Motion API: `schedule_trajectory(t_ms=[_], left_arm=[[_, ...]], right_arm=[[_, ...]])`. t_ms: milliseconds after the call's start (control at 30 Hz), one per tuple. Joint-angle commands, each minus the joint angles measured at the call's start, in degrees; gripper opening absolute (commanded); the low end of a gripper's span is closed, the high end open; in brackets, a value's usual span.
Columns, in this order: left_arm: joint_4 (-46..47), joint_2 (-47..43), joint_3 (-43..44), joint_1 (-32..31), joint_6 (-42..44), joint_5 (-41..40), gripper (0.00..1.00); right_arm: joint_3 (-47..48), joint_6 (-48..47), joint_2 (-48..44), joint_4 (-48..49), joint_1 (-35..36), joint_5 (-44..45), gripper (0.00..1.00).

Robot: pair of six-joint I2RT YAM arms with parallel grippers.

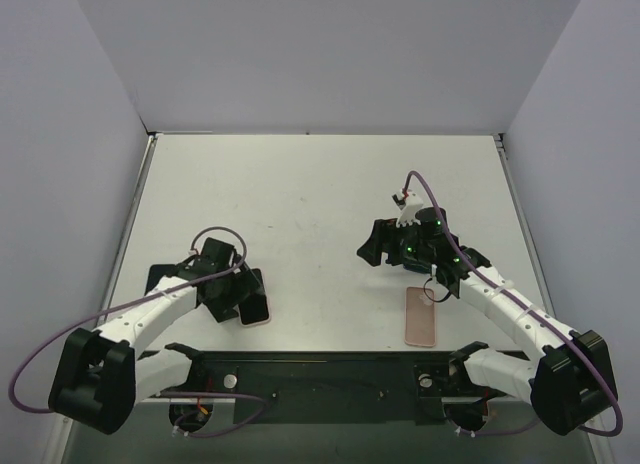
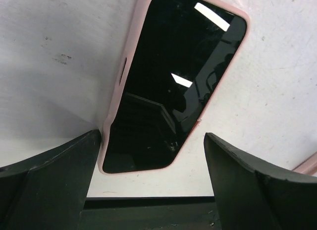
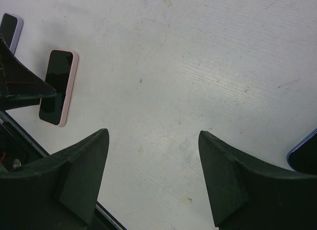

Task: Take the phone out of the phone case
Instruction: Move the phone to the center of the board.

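Note:
A phone with a black screen sits in a pink case (image 2: 173, 86), flat on the white table, screen up. In the top view it lies at the near left (image 1: 256, 310), and the right wrist view shows it small at the left (image 3: 58, 87). My left gripper (image 1: 243, 292) hovers over its near end, open and empty (image 2: 152, 141), with the fingers (image 2: 54, 175) spread wider than the phone. My right gripper (image 1: 372, 246) is open and empty (image 3: 152, 133) over bare table right of centre, apart from the phone.
A flat pink piece (image 1: 422, 316) lies near the front edge at the right. A dark phone with a lavender edge (image 3: 10, 27) lies to the left of the pink one, and a blue-edged phone (image 3: 304, 158) lies at the right. The black base bar (image 1: 320, 369) runs along the near edge.

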Motion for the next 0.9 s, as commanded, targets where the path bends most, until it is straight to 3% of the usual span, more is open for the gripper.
schedule_trajectory(t_ms=[0,300,667,733,800,833,867], left_arm=[[-2.5,5.4,4.1,-3.1,0.3,-6.1,0.97],[-5.4,17.6,12.4,-8.7,3.5,-14.3,0.97],[-6.6,28.6,15.4,-14.2,2.2,-20.6,0.97],[-5.4,29.8,14.8,-14.2,2.2,-20.2,0.91],[-3.7,30.1,14.0,-14.2,3.1,-19.3,0.76],[-2.3,30.0,13.7,-14.2,3.5,-18.9,0.6],[-1.6,29.7,13.1,-14.2,4.1,-17.8,0.54]], right_arm=[[-0.3,0.2,-1.5,2.4,-0.3,-1.1,0.68],[-0.5,0.2,-1.6,2.5,-0.3,-1.3,0.68],[-0.2,0.2,-0.9,2.4,-0.4,-0.9,0.68],[-0.2,0.1,-0.8,2.2,-0.4,-0.8,0.68],[-0.1,0.1,-0.6,2.1,-0.4,-0.6,0.68],[-0.1,-0.1,-0.3,1.6,-0.3,-0.3,0.68],[0.1,-0.3,-0.2,1.3,-0.2,0.3,0.68]])
